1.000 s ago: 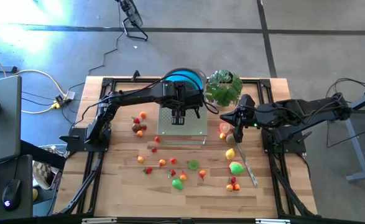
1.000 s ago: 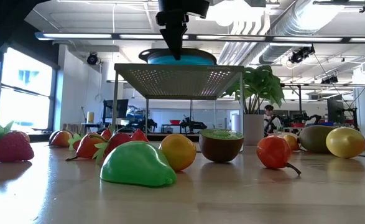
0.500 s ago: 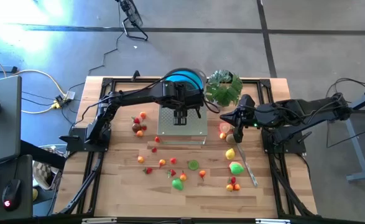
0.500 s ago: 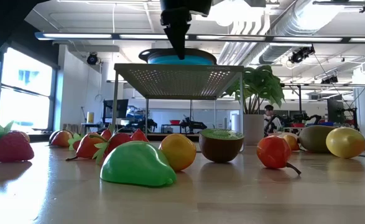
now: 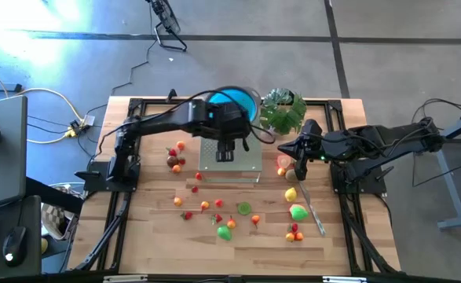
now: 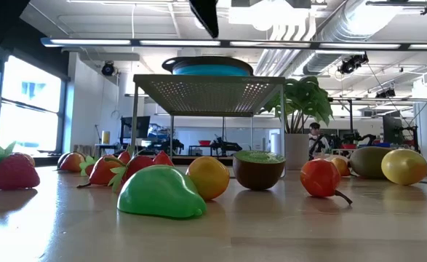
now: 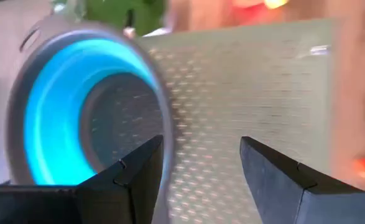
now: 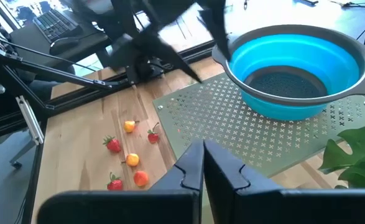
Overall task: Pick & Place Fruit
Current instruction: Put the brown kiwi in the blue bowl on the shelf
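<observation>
High view: left hand [image 5: 225, 151] hangs over the perforated rack [image 5: 246, 163], released, grasping nothing. Right hand [image 5: 299, 151] waits beside the plant [image 5: 283, 110], clenched, empty. Fruit [image 5: 244, 208] lies scattered on the tabletop [image 5: 151, 228].

Low view: fruit sits in front of the rack.

Left wrist view: fingers [image 7: 138, 174] apart above rack and blue bowl [image 7: 51, 106].

Bright, even light fills the scene. In the low view ceiling lamps [image 6: 271, 14] glare white overhead and a window [image 6: 24, 102] at the left glows, while the nearest fruit [image 6: 161, 193] looks soft. A pale glare patch [image 5: 34, 20] washes the floor at far left. The left wrist view is smeared with motion blur across the blue bowl [image 7: 51, 112].
</observation>
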`<state>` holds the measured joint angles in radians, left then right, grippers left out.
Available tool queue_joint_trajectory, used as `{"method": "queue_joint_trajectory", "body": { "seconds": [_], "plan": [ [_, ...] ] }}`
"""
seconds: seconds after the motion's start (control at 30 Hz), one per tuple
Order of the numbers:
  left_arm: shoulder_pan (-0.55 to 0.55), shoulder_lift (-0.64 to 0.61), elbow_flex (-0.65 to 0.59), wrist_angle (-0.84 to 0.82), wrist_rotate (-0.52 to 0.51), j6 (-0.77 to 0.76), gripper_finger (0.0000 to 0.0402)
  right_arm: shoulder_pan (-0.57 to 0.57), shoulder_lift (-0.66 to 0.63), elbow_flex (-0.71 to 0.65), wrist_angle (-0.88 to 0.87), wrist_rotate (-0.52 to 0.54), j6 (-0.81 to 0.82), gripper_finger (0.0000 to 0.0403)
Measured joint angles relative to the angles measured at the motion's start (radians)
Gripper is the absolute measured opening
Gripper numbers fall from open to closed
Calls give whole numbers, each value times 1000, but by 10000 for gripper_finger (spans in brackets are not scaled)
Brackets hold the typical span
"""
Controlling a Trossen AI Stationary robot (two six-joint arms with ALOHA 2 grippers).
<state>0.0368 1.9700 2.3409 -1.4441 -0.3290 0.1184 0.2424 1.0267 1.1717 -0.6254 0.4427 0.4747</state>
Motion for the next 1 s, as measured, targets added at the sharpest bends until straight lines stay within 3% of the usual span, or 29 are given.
{"method": "queue_joint_trajectory", "body": {
  "seconds": [0.17,0.37,0.7,1.0],
  "plan": [
    [-45,-60,0,68,92,-19,205,0,0,0,0,0,0,4],
    [-107,-121,0,166,96,-14,205,0,0,0,-2,0,-7,3],
    [-200,-145,-12,181,103,-3,205,0,0,0,-8,0,-8,4],
    [-235,-230,-326,465,101,-27,205,0,0,0,-16,0,-8,4]
  ]
}}
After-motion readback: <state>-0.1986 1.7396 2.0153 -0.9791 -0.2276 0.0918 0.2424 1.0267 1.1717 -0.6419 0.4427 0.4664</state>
